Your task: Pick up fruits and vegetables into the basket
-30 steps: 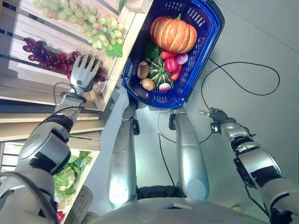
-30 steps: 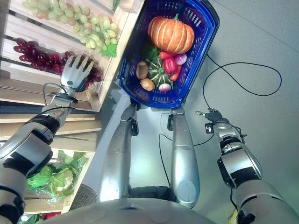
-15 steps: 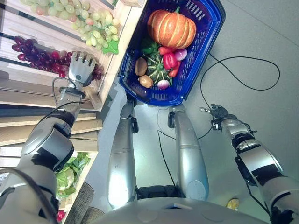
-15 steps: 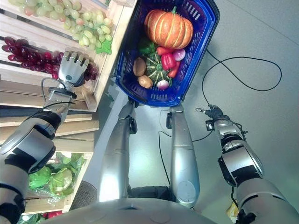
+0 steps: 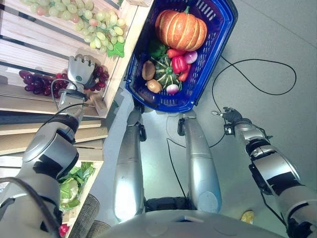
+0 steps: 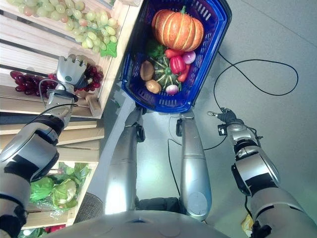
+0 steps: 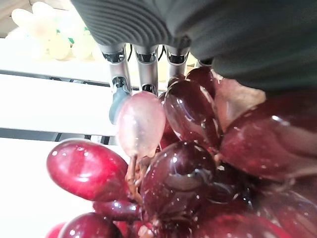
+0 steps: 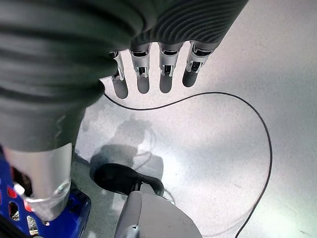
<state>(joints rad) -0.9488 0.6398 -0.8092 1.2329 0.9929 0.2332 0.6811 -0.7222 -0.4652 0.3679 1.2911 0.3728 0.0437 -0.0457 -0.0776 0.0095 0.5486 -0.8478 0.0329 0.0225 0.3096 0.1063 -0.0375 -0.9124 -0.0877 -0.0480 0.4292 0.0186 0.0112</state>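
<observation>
We curl our left hand [image 5: 80, 73] around the red grapes [image 5: 37, 82] on the wooden shelf [image 5: 34, 52], just beside the blue basket [image 5: 213, 37], gripping them for transfer. Our right hand [image 8: 148, 74] hangs idle, fingers relaxed, well away from the basket.

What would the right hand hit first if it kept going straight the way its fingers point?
Probably just the grey floor: past the right hand lies bare floor, with nothing else in that line.

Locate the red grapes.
The red grapes lie on the wooden shelf at the robot's left, under the left hand curled round them, below the green grapes and beside the basket.
</observation>
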